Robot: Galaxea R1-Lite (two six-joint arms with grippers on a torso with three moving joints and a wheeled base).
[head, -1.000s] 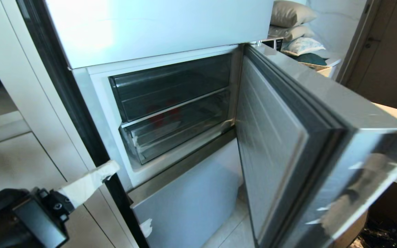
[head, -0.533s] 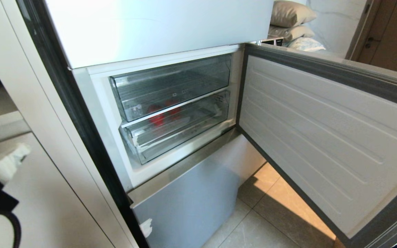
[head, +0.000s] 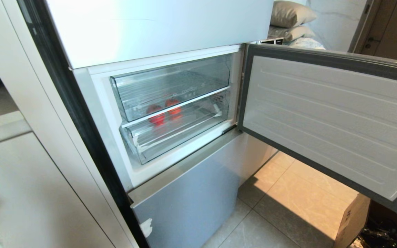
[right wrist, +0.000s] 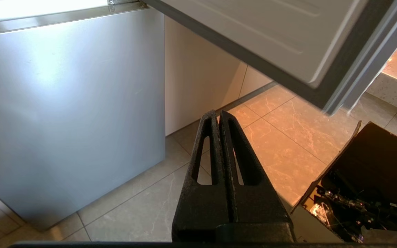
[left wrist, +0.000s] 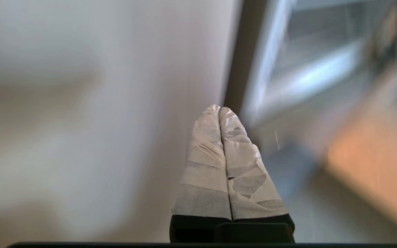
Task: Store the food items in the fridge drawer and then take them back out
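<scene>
Fridge door (head: 329, 120) hangs wide open to the right, so we judge the step in hand is reaching in for the drawer. Two red food items (head: 156, 114) show through the clear plastic, a little left of the middle of the fridge drawer (head: 184, 129) and back from its front; whether they lie in that lower drawer or in the upper clear drawer (head: 171, 86) we cannot tell through the stacked fronts. Left gripper (left wrist: 219, 111), taped fingers pressed together, is out beside the dark left edge of the fridge, facing the white cabinet panel (head: 29, 186); nothing is held. Right gripper (right wrist: 218, 115), black fingers together and empty, hangs low over the floor tiles (right wrist: 281, 137) in front of the steel lower door (right wrist: 64, 113). To do this well, we would part the left fingers before they reach the drawer's front lip, hook the lip near its middle, and pull straight out so the drawer does not rack on its rails. Ribbed floor may let round pieces roll. Room: cardboard box (right wrist: 370, 179) on the floor under the door's far corner, pillows (head: 291, 20) stacked behind.
</scene>
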